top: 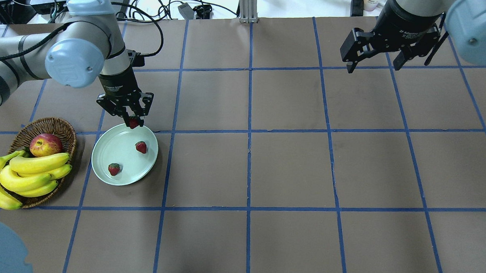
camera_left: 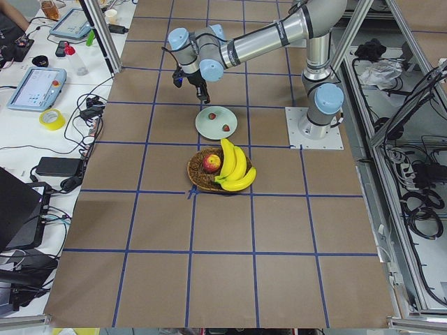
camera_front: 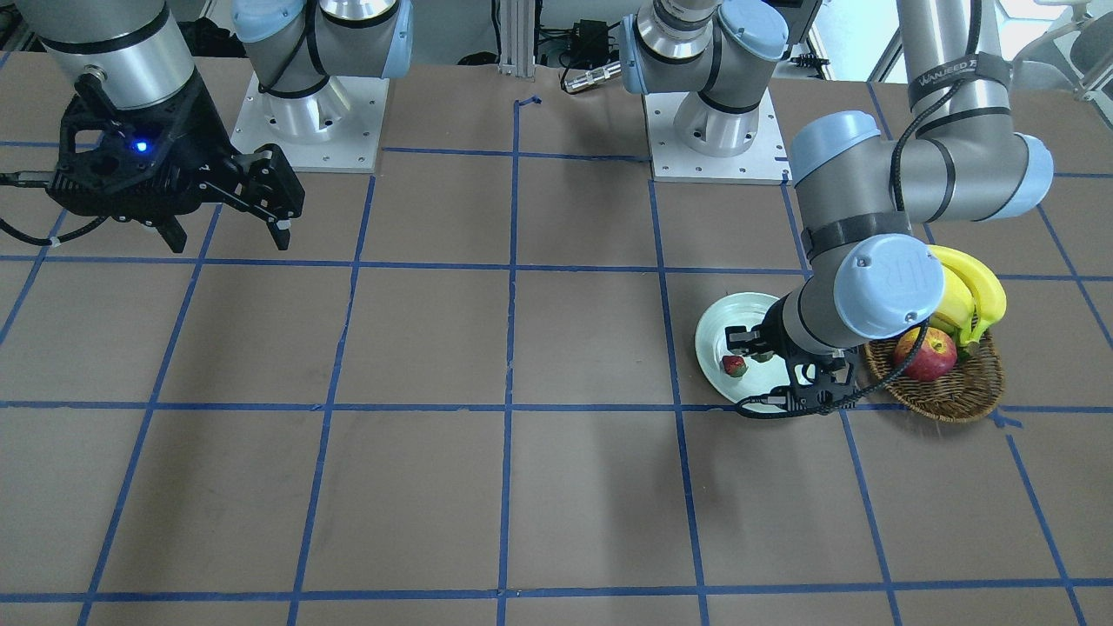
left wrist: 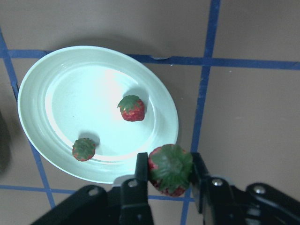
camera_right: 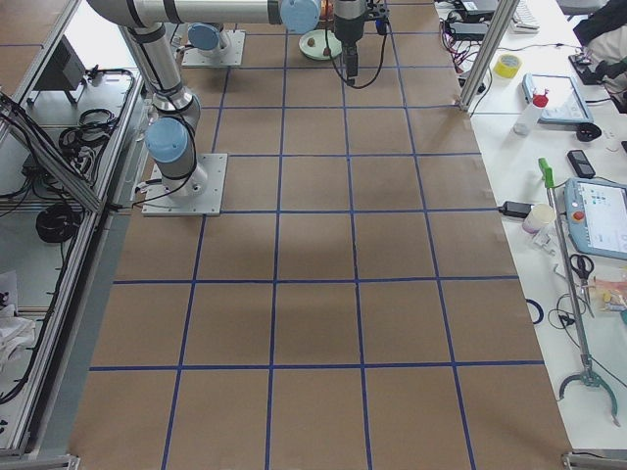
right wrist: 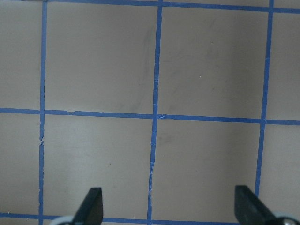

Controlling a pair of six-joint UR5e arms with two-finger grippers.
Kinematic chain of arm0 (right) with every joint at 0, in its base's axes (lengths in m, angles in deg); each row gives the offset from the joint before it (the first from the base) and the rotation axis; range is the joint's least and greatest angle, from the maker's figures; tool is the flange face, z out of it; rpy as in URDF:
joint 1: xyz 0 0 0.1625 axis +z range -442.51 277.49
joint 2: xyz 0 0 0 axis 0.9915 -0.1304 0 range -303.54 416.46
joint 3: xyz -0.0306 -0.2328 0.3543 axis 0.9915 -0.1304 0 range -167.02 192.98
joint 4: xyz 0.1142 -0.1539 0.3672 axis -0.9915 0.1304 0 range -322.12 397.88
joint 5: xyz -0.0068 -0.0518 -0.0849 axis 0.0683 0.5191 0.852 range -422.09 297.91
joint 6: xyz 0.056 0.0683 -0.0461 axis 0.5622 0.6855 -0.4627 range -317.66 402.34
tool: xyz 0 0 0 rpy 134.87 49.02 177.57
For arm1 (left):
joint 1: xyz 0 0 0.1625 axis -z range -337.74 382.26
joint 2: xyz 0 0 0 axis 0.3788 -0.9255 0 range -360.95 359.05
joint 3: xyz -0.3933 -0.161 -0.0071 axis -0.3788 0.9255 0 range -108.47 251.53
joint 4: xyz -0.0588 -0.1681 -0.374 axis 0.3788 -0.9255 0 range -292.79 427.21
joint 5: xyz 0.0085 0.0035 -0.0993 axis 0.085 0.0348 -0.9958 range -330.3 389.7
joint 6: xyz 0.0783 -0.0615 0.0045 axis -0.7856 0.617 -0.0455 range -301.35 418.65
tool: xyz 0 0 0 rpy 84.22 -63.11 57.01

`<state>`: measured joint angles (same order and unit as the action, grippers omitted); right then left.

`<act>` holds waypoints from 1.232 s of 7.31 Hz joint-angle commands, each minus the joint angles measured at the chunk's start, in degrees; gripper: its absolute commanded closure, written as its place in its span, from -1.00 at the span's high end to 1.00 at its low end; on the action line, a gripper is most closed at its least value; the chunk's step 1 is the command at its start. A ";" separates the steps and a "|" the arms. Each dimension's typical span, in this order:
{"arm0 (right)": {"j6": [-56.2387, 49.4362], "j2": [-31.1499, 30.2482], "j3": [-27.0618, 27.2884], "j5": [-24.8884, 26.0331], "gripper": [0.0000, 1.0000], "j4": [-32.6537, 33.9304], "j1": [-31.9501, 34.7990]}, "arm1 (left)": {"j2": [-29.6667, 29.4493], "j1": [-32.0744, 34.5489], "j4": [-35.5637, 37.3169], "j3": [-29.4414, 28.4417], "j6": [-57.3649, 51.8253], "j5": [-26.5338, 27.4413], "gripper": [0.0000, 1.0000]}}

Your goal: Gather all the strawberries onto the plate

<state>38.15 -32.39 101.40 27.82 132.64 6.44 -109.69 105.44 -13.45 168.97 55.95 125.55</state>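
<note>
One strawberry (top: 141, 147) lies mid-plate (top: 117, 146), a second strawberry (top: 113, 169) sits nearer the rim, and the third strawberry (left wrist: 170, 168) is pinched tight in the left claw (top: 133, 123), right over the plate's far rim! Just beside the plate is the basket (top: 64, 125) with apple (top: 45, 144) and bananas (top: 31, 171). Well across the bench (top: 290, 162), the right claw (top: 374, 67) is spread wide, holding nothing.

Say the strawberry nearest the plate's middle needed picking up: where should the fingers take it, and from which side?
Probably from straight above, fingers closing across the red body of the middle strawberry just under its leafy cap. The cap points mostly up, and it lies apart from the plate rim and the second strawberry, so both sides look free.
</note>
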 commanded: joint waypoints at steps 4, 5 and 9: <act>-0.04 0.00 0.00 0.00 1.00 -0.02 0.00 | -1.13 -2.32 3.93 2.41 0.49 2.85 1.00; 0.05 0.00 0.00 0.00 1.00 0.07 0.00 | -0.43 -2.32 5.41 1.19 0.41 2.50 1.00; 0.05 0.00 0.00 0.00 1.00 -0.02 0.00 | 7.64 -0.39 0.45 -7.34 1.20 -3.92 1.00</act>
<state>38.20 -32.40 101.40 27.88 132.63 6.44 -104.96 104.77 -10.26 163.97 57.08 122.63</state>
